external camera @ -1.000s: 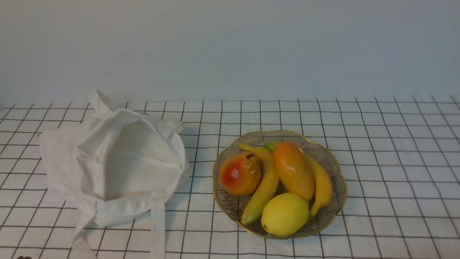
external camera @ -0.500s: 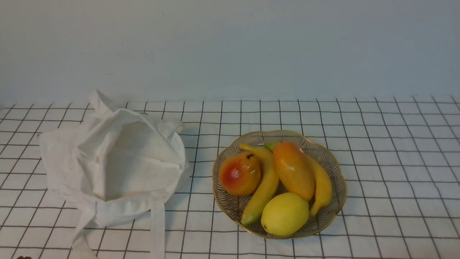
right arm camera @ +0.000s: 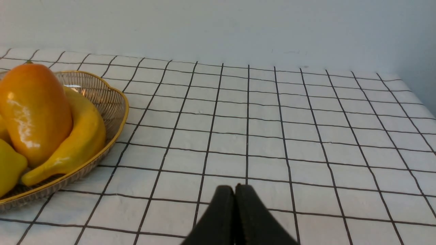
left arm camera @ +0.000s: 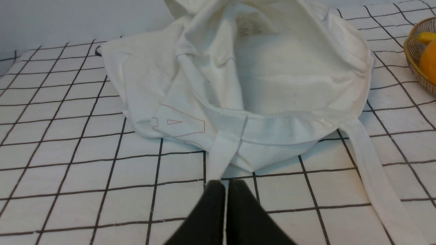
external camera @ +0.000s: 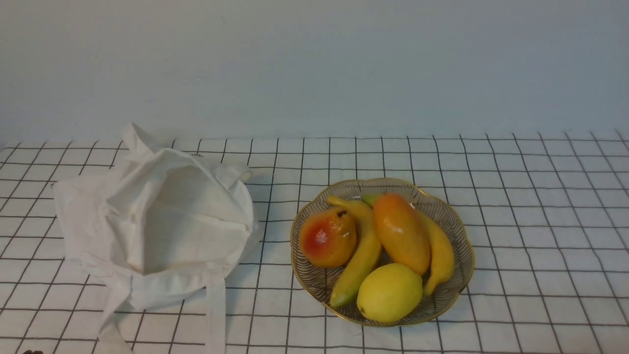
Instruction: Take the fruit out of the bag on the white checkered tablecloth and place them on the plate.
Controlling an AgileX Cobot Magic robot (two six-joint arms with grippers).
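The orange-yellow mango-like fruit [external camera: 401,231] lies in the gold-rimmed glass plate [external camera: 457,231] on the white checkered tablecloth [external camera: 540,196]; it also shows in the right wrist view [right arm camera: 34,109]. The off-white cloth bag [external camera: 157,221] lies open and slumped at the left, nothing visible inside [left arm camera: 289,68]. My left gripper [left arm camera: 226,185] is shut and empty, low over the cloth just before the bag's mouth and strap. My right gripper [right arm camera: 234,189] is shut and empty, over bare cloth to the right of the plate [right arm camera: 115,112]. Neither gripper shows in the front view.
In the plate also lie a round yellow-red pear-like fruit [external camera: 328,237], two bananas [external camera: 361,250], and a yellow lemon [external camera: 389,292]. The bag's strap handles [external camera: 215,314] trail toward the front edge. A plain wall stands behind the table.
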